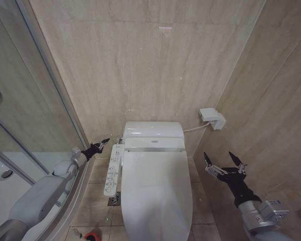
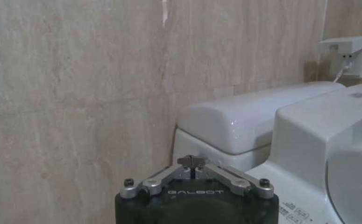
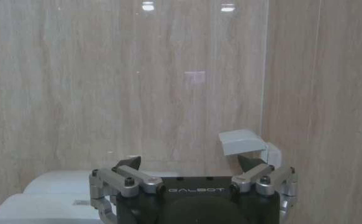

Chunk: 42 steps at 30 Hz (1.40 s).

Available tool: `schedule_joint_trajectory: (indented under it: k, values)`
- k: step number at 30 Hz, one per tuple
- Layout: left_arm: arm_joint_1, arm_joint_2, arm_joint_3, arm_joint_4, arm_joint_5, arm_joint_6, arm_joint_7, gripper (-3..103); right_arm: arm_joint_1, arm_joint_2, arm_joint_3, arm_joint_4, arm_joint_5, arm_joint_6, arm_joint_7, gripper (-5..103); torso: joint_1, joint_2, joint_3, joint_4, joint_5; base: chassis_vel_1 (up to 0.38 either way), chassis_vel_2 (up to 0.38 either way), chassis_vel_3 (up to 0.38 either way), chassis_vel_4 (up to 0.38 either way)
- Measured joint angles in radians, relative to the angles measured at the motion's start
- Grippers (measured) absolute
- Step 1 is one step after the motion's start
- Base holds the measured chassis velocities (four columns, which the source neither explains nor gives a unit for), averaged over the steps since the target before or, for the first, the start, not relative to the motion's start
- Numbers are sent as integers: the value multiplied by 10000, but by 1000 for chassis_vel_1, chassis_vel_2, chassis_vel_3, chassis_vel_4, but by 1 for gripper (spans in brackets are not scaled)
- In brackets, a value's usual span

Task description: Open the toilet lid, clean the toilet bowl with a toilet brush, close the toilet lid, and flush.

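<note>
White toilet lid [image 1: 155, 191] down; right end effector [image 1: 224, 161] spread.

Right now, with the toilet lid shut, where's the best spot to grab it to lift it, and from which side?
Grip the lid at its near rim, the end away from the tank, since it appears to hinge at the tank end. The control panel lines its left edge, so coming from the right looks freer; the open right gripper hangs on that side. The left gripper, shut, sits by the tank.

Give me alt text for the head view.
The toilet lid is shut on a white bidet toilet against a beige tiled wall. The left gripper, shut, hovers by the side control panel; the right gripper waits open.
</note>
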Motion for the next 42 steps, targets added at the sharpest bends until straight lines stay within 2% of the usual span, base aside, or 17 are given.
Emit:
schedule_joint_trajectory:
  k: [11,14,16,21,29,42]
  values:
    - [-4,25,25,-18,-18,2,103,0,1,0,0,0,0,0,0,100,4,0,1,3,0,-42,53,52,-46]
    - [40,34,26,-31,-30,6,234,0,1,0,0,0,0,0,0,100,6,-1,3,4,-2,-46,61,57,-71]
    - [73,38,69,-19,-61,6,540,0,1,0,0,0,0,0,0,100,5,-1,2,-3,-1,0,0,0,0]
    - [25,-3,257,243,-121,5,1113,0,0,0,0,0,0,0,0,100,-2,0,-1,1,1,0,0,0,0]
    - [-116,-351,279,852,-76,-158,1377,0,0,0,0,0,0,0,0,100,0,-1,0,1,-1,0,0,0,0]
    - [-227,-491,298,1160,-55,-321,1621,0,0,0,0,0,0,0,0,100,1,-1,0,0,-1,0,0,0,0]
